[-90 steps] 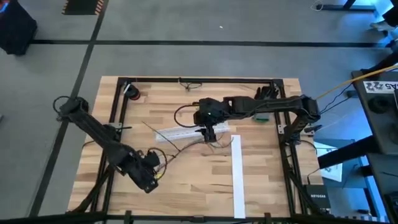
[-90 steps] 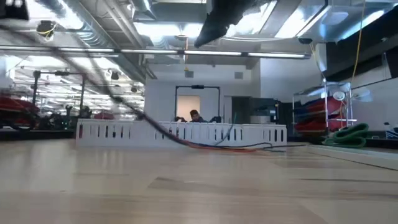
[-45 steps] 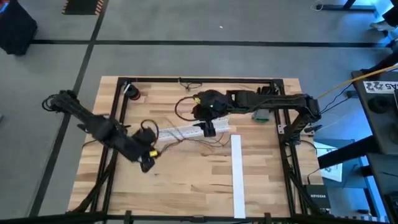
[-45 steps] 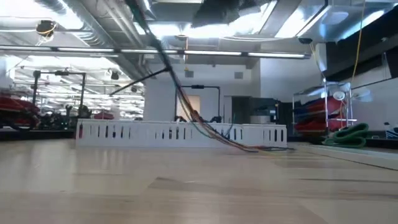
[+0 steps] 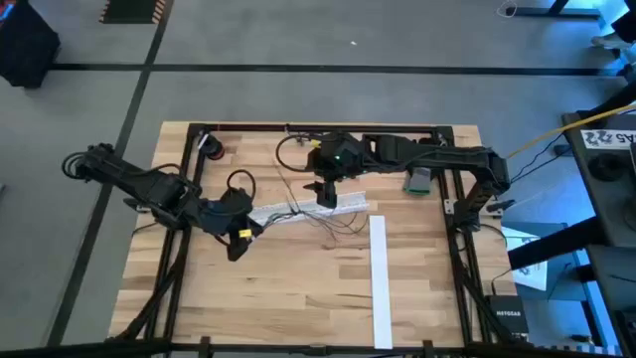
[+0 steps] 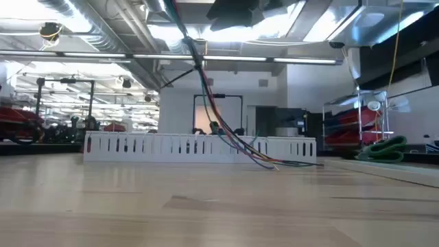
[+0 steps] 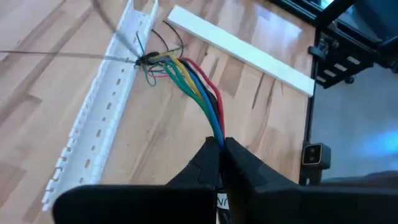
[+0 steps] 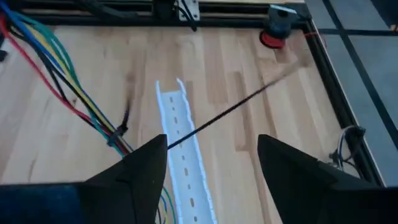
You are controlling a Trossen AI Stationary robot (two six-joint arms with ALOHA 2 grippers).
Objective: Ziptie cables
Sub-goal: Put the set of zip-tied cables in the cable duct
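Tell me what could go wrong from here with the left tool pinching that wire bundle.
The left tool is shut on the cables, which run taut to a dark tie beside the slotted white duct. Pulling further might slip the wires out or drag the duct. The right tool hangs open above the duct, with a thin black strand crossing between its fingers; it could snag.

On my wooden table, a white slotted cable duct lies near the middle, its slotted wall upright in the low view. A flat white strip lies lengthwise to its right. A red-and-black spool sits in one far corner, beside the black frame.
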